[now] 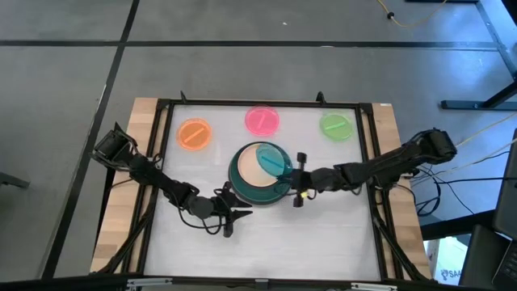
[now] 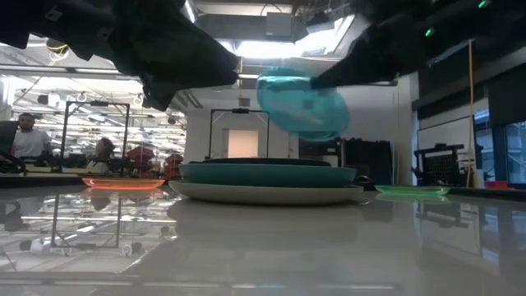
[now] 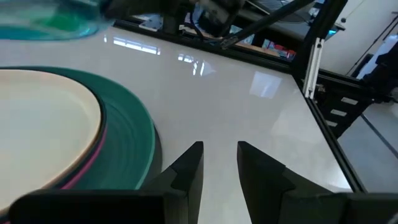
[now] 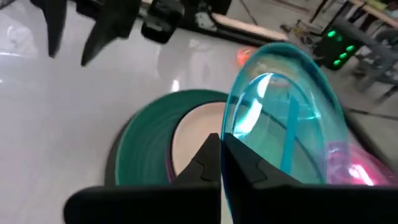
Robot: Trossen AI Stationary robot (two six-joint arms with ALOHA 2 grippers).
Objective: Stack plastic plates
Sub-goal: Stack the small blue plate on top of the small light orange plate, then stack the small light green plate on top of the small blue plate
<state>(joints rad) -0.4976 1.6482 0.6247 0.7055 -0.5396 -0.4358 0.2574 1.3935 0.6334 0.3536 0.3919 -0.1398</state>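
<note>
- Cyan plate, tilted above the stack at table centre, clamped in the right gripper.
- Left gripper, fingers apart, waits near-left of the stack.

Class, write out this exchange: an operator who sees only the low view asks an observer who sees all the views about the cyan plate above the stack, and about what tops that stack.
Operator: Which gripper has the cyan plate?
Observer: The right gripper. It is shut on the rim of the cyan plate.
Operator: What lies on top of the stack?
Observer: A peach plate. The edge of a magenta plate shows under it, and both sit on the dark green plate.
</note>
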